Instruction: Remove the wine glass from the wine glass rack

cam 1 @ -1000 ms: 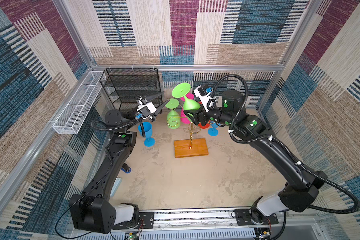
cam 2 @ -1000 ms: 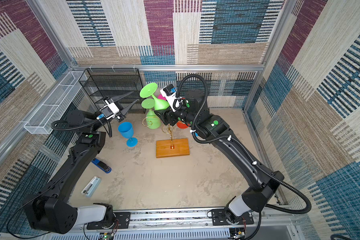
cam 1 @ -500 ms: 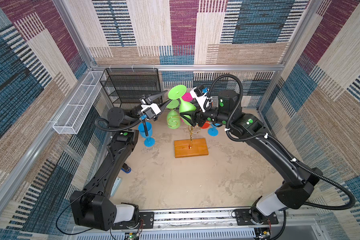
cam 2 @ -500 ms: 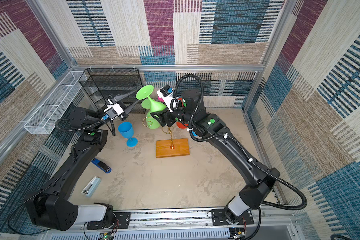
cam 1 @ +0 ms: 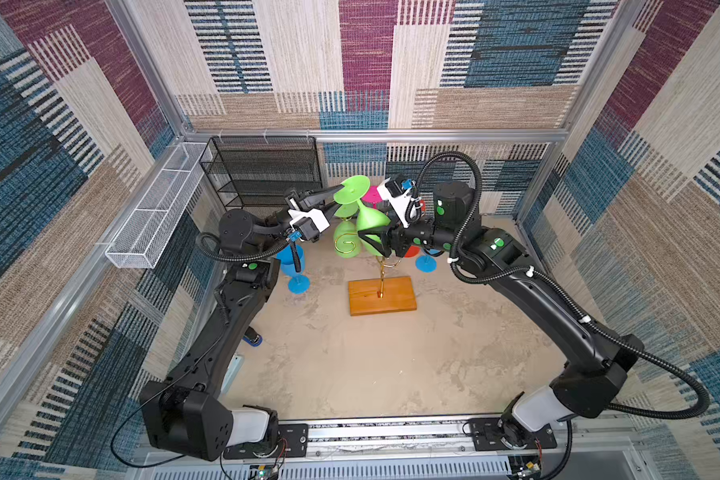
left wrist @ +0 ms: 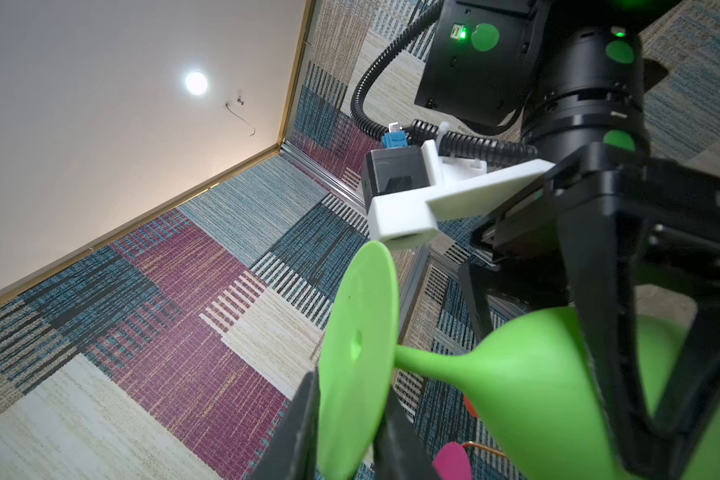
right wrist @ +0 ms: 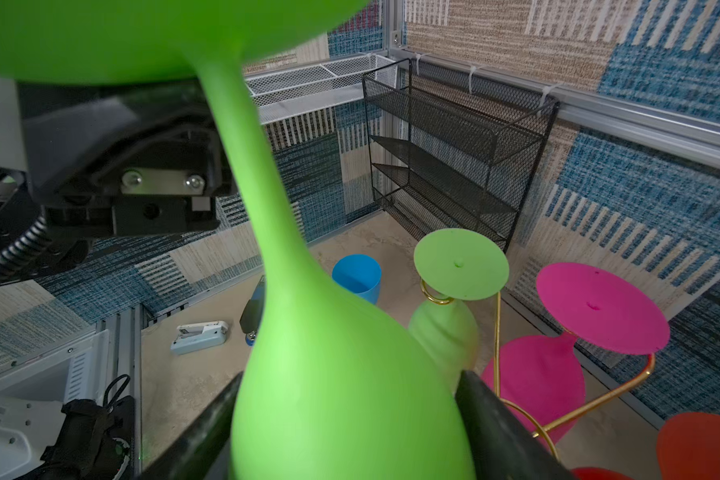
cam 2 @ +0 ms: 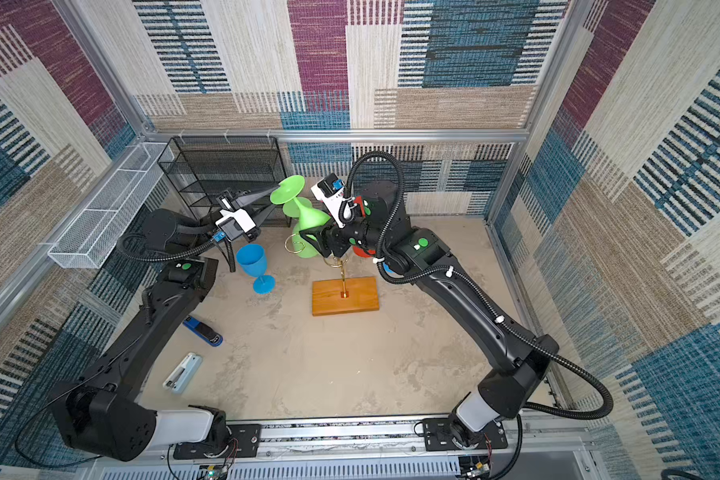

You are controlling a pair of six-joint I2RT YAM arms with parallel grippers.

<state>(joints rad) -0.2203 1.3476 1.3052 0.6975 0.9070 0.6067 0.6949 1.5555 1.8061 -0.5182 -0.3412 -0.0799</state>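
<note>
Mid-handoff I reckon: my right gripper (cam 1: 373, 243) clamps the green wine glass (cam 1: 366, 220) by the bowl, left gripper (cam 1: 338, 197) pinches its foot, right releases next.

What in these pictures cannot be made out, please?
Held glass rim: right wrist view, cut off by the frame edge between the right fingers.
Whether the left fingers touch its foot: left wrist view, the foot covers the contact.
Red glass: both top views, mostly behind the right arm.
Rack arms: both top views, mostly under glasses.
</note>
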